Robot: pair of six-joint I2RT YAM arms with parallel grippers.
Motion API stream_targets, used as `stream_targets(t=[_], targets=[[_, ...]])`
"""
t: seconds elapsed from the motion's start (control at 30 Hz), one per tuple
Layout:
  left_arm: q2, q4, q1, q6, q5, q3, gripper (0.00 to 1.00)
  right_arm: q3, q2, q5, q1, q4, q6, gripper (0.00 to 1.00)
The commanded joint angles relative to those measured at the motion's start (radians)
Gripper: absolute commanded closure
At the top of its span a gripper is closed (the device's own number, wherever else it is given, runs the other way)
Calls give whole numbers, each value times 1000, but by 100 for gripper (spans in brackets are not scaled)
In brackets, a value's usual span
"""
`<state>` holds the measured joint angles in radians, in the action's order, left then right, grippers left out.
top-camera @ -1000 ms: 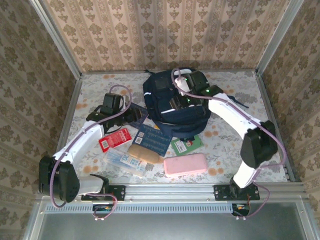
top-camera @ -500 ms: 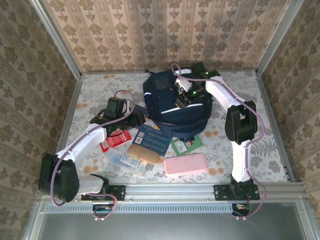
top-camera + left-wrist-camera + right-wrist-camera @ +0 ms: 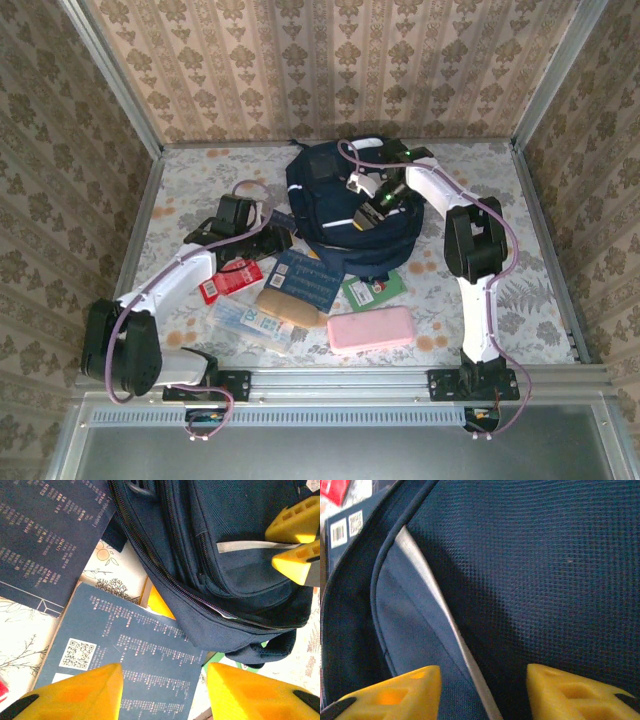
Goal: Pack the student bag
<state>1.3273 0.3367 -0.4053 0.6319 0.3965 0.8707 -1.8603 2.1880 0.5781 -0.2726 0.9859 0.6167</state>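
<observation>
Nearest the arm bases, a pink case (image 3: 370, 328), a clear packet (image 3: 250, 322), a tan pouch (image 3: 285, 305), a red packet (image 3: 230, 278), a green card (image 3: 372, 288) and a navy booklet (image 3: 305, 278) are spread on the table (image 3: 180, 190), none yet packed. Just beyond, the left gripper (image 3: 162, 690) is held over the booklet, jaws parted and empty. Farther back, the student bag (image 3: 345, 215) is laid at mid-table, its near edge overlapping the booklet and card. The right gripper (image 3: 482, 690) is poised at its top fabric, jaws apart, nothing grasped. Whether any zip is opened cannot be settled; perhaps slightly. Packing is judged barely begun.
</observation>
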Motion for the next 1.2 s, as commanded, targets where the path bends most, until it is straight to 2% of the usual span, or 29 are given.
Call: stream_targets(t=[0.0, 0.17, 0.2, 0.43, 0.67, 0.77, 0.9, 1.1, 1.17], targets=[[7, 1, 2, -26, 10, 30, 52, 34, -79, 43, 5, 18, 29, 67], [1, 2, 13, -36, 11, 25, 52, 59, -95, 24, 1, 5, 29, 99], [-2, 2, 14, -37, 12, 22, 52, 64, -99, 10, -3, -1, 29, 100], [-38, 10, 33, -44, 16, 10, 52, 68, -173, -83, 14, -117, -53, 100], [-65, 9, 43, -48, 5, 11, 52, 108, -320, -26, 104, -298, -268, 100], [-66, 4, 42, -45, 1, 14, 52, 137, -388, -116, 127, -404, -449, 100], [-66, -3, 42, -43, -2, 18, 52, 144, -468, -211, 141, -478, -594, 100], [-71, 1, 42, -54, -11, 24, 52, 9, -521, -439, 151, -394, -731, 100], [-71, -2, 42, -55, -12, 23, 52, -38, -521, -473, 155, -349, -748, 100]])
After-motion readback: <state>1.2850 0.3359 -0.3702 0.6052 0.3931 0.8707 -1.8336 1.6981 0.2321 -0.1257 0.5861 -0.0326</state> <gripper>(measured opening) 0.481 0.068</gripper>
